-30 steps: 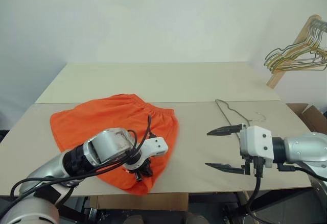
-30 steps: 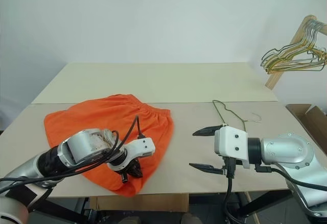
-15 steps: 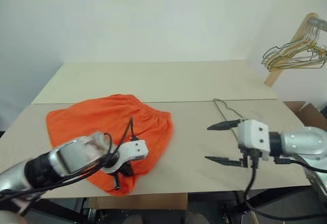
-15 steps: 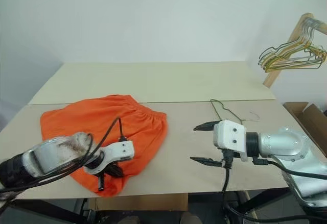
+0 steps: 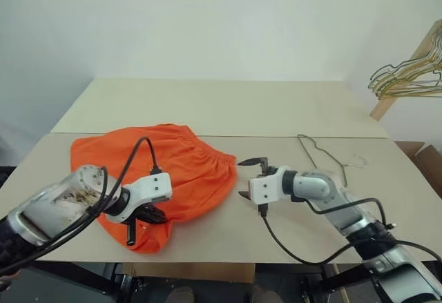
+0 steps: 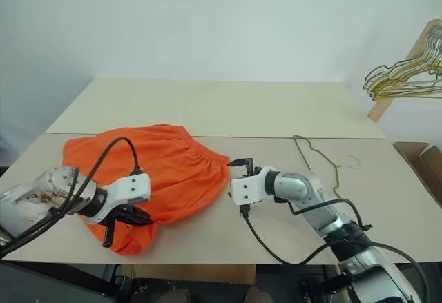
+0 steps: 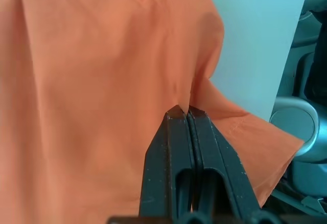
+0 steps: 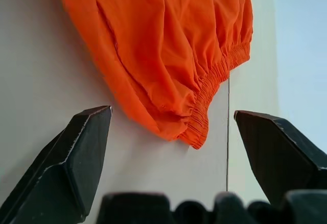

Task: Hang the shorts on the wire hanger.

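While the left hand [image 5: 131, 228] is pinching the near leg of the shorts [image 5: 166, 168] closed, the right hand [image 5: 250, 177] is gaping wide beside their waistband corner to its left; the wire hanger [image 5: 323, 157] is lying behind it, far-right on the surface [image 5: 228, 110].

bright orange cloth shorts [image 5: 162, 172]: matt, soft woven fabric (gathered, puckered waistband) | thin grey wire hanger [image 5: 323, 153]: dull metal | pale beige tabletop [image 5: 228, 106]: smooth, matt board | left hand [image 7: 183, 116]: black matt plastic fingers
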